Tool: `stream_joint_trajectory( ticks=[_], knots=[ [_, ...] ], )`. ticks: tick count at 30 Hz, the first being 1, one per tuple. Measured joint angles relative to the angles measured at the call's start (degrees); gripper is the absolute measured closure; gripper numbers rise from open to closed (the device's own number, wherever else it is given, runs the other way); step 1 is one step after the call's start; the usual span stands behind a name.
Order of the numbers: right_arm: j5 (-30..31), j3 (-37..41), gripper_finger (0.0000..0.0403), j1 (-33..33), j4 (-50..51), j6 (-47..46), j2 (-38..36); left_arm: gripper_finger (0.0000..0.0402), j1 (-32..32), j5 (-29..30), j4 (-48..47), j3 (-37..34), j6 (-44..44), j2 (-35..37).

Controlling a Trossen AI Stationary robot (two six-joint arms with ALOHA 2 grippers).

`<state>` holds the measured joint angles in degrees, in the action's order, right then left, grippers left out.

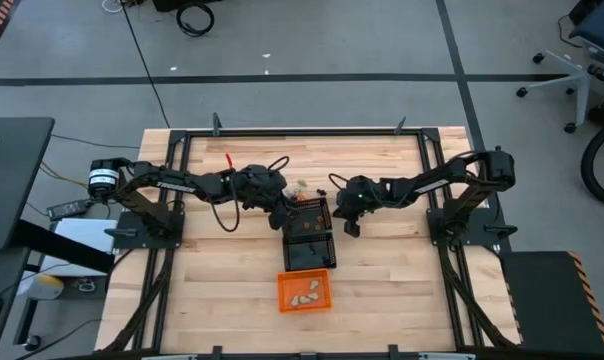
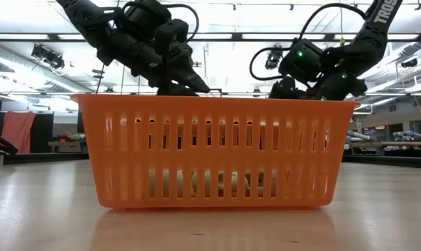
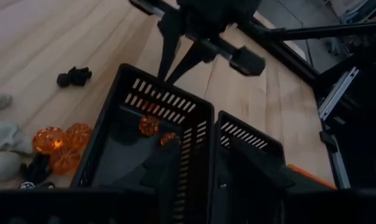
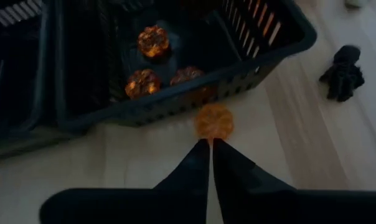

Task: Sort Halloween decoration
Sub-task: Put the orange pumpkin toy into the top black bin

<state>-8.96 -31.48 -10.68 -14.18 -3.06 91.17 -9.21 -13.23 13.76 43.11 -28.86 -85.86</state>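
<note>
Two black mesh baskets stand side by side; the far one (image 1: 309,214) (image 4: 175,93) holds three orange trinkets (image 4: 152,40). Loose orange (image 3: 51,140), cream-white (image 3: 7,137) and black trinkets (image 3: 76,76) lie on the table by the far basket's far left corner. My left gripper (image 1: 282,214) (image 3: 206,180) hangs open above the far basket's left wall. My right gripper (image 1: 350,228) (image 4: 210,144) is shut, just right of that basket. One orange trinket (image 4: 214,121) lies right at its tips, beside the basket wall. The orange basket (image 1: 304,291) (image 2: 214,150) holds cream-white trinkets (image 1: 304,296). My right gripper points its shut fingertips (image 4: 200,152) down at the orange trinket's near edge (image 4: 213,132), outside the black basket's wall. I cannot tell whether the tips touch it. My left gripper touches nothing that shows.
The near black basket (image 1: 309,252) sits between the far one and the orange basket. A black trinket (image 4: 342,73) lies on the wood beyond my right gripper. Black frame rails (image 1: 312,131) border the table. Bare wood lies to the left and right of the baskets.
</note>
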Motion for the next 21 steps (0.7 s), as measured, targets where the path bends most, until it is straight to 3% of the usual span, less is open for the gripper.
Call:
stream_joint_trajectory(
  ticks=[7,21],
  knots=[
    [-1.6,0.0,0.0366,0.0,2.2,-1.3,-2.0,0.0253,0.0,0.0,0.1,0.0,0.0,0.0],
    [1.7,0.0,0.0207,0.5,-4.0,-0.4,-0.1,0.0253,0.0,1.7,0.3,0.0,0.1,0.0]
  ],
)
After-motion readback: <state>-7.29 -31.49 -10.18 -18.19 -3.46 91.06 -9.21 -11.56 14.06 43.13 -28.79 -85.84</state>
